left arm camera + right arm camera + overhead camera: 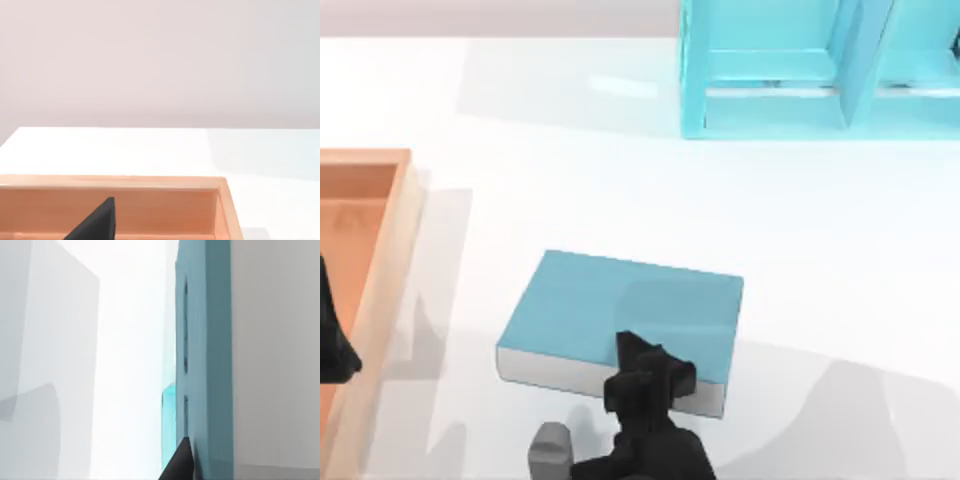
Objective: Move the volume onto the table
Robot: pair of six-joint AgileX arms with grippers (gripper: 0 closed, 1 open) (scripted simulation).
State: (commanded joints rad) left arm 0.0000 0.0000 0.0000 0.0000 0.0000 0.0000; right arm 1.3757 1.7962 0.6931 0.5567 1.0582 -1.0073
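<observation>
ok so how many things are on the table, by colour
teal-blue: 0, the book is held above the table
cyan: 1, the shelf unit
orange-brown: 1, the tray
total: 2, both on the white table

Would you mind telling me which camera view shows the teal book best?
The top view: the volume is held above the table with its whole cover and page edges visible, the right tool at its near edge. The right wrist view shows its cover only edge-on. The left wrist view shows the wooden tray.
</observation>
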